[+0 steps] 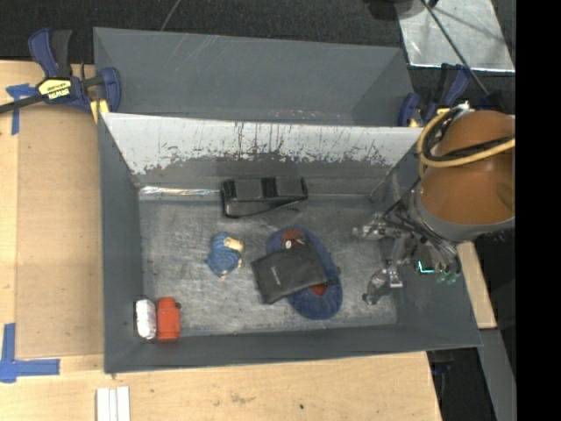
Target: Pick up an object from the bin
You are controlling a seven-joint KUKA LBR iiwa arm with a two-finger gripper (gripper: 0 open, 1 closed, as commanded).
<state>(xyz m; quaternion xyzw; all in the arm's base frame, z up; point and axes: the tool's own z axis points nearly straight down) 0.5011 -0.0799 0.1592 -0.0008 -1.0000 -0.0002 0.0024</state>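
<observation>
The grey metal bin (121,261) takes up the middle of the frame, and its things lie spread over the floor. In the lower left corner of the floor lie two small things side by side, a white one at the left and an orange one at the right, against the left wall. Right of it and higher, left of centre, sits a small blue and yellow soft toy (225,255), apart from everything else. Along the back edge of the floor lies a long black stapler-like thing (263,196). Below it, at the centre, a flat black pouch (287,274) rests tilted on a blue fabric piece (320,298), with a bit of red showing at the top. At the right end of the bin the gripper (379,261) hangs above bare floor, near the blue fabric piece but not touching it. The gripper is wide open. Above it, at the right edge, is the arm's orange cover (465,178).
</observation>
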